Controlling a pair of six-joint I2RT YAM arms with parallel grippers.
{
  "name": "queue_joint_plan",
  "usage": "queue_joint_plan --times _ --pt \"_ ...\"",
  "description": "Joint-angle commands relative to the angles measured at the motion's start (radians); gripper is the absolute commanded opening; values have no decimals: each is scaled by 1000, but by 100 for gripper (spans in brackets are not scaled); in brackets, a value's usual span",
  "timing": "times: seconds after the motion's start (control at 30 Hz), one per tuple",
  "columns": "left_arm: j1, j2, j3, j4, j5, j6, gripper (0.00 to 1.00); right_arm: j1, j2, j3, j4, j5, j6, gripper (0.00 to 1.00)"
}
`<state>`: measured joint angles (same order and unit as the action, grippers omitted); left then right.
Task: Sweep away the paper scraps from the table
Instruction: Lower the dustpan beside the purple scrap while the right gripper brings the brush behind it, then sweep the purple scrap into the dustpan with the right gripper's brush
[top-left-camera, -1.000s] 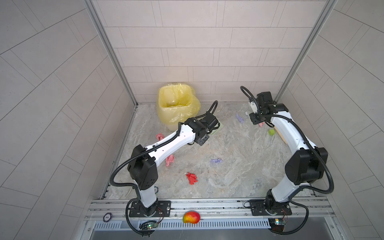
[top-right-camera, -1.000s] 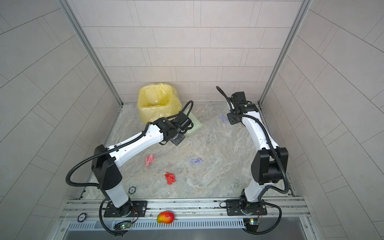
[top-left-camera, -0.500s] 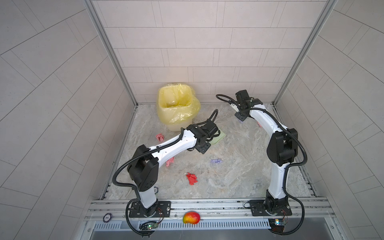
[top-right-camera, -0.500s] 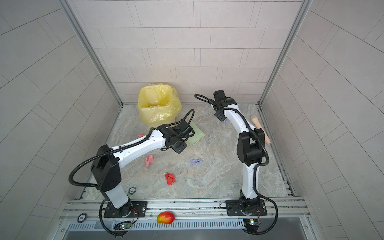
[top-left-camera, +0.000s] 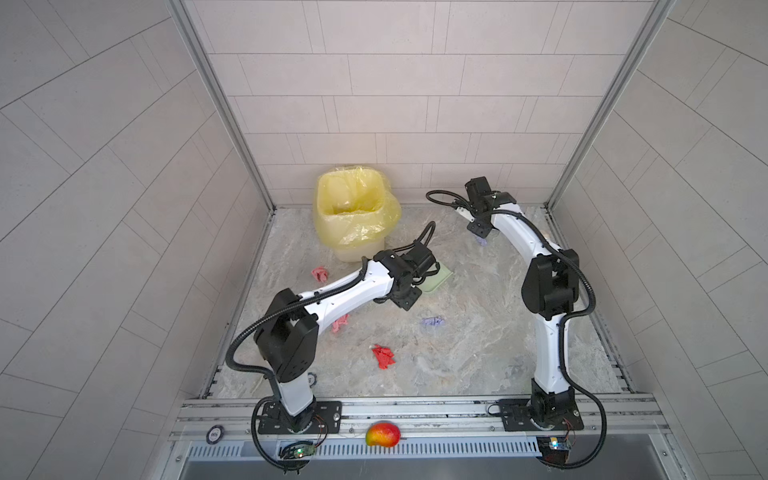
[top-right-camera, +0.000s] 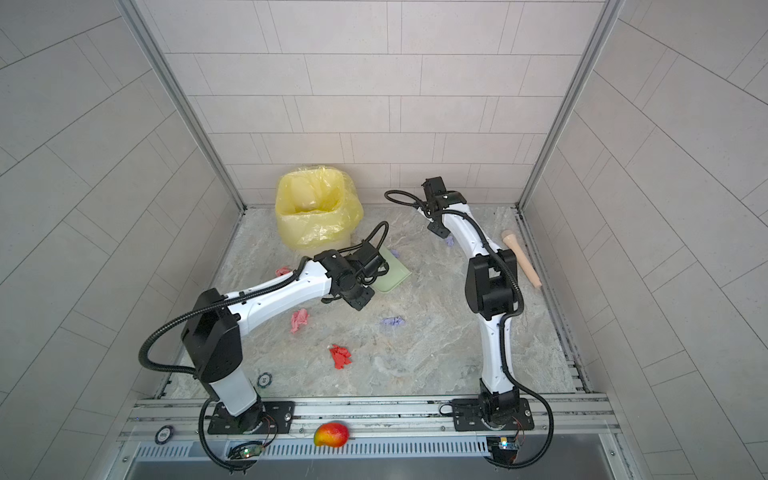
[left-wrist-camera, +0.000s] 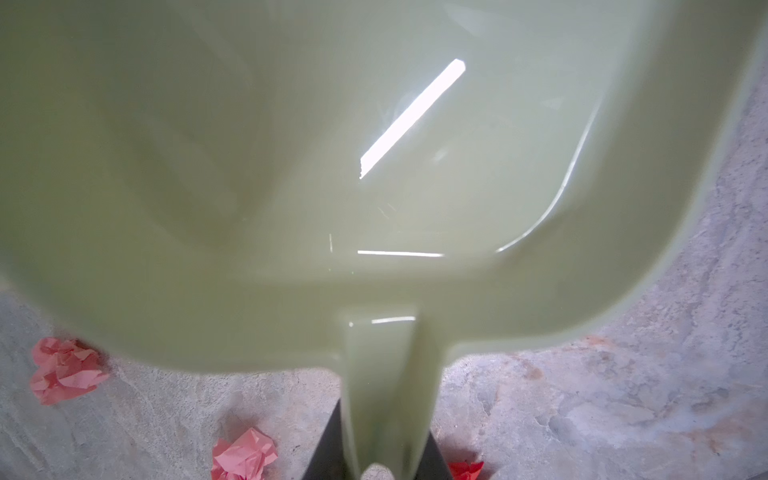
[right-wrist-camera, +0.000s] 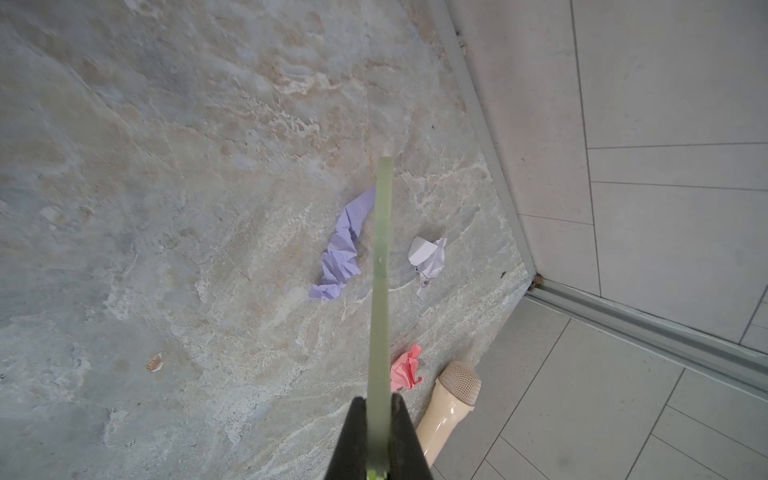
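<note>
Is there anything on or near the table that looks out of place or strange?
Yes. A mango lies on the front metal rail, off the table. A beige microphone lies by the table's right edge. Neither suits sweeping.

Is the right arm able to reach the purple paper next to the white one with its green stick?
Probably yes. The right gripper is shut on a thin green stick, and the stick runs right alongside the purple scrap. Other scraps and the microphone lie around them; nothing stands between.
</note>
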<state>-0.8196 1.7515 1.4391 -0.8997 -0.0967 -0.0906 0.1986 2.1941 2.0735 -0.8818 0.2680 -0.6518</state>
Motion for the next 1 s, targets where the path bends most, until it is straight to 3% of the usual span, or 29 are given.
queue_joint_plan --times 0.0,0.23,0.5,0.73,0.97 --pt "-6 -17 -2 2 5 -28 0 7 16 43 -77 -22 -29 0" --pt "-6 -21 -13 1 -2 -30 0 27 -56 -5 -212 -82 -28 0" --pt "-6 -1 -8 -13 15 -13 0 88 -252 -264 -276 -152 -10 0" --pt "-7 15 -11 -25 17 8 0 158 -388 -372 -336 -136 116 0" --pt "-17 100 68 -58 98 82 0 124 -384 -289 -377 -102 325 0"
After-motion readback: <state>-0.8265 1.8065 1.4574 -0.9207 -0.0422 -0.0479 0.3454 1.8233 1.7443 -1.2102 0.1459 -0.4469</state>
